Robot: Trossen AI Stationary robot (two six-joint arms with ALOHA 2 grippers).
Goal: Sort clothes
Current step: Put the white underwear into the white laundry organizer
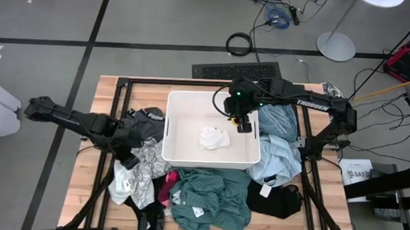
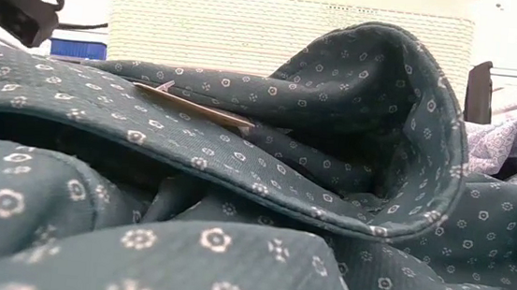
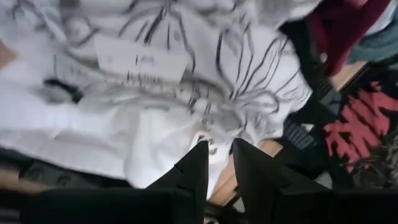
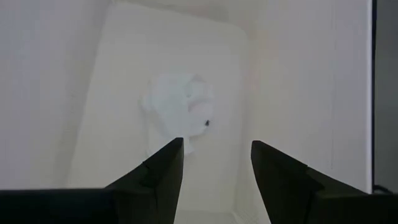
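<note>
A white bin (image 1: 181, 100) stands at the table's middle with a crumpled white garment (image 1: 214, 137) on its floor, also in the right wrist view (image 4: 180, 106). My right gripper (image 1: 245, 125) hangs open and empty over the bin's right part. My left gripper (image 1: 128, 153) is left of the bin, part open and empty above the white-grey patterned garment (image 1: 138, 178). A teal-green garment (image 1: 208, 195) lies in front of the bin and fills the low view (image 2: 236, 190). A light blue garment (image 1: 278, 142) lies right of the bin. A black lettered one (image 1: 148, 116) and a dark red one (image 1: 164, 191) lie at the left. My left gripper holds nothing between its two fingers, which come from above, slanting from the table's left. The garment lies loose under the fingertips (image 3: 200, 155). The garment lies on the table and on other clothes.
A black garment with a white tag (image 1: 276, 200) lies at the front right. A black garment with red lettering (image 3: 357, 127) lies near my left gripper. The table's black frame rails (image 1: 123, 90) run along its edges. The bin's wall (image 2: 287, 30) stands behind the teal garment.
</note>
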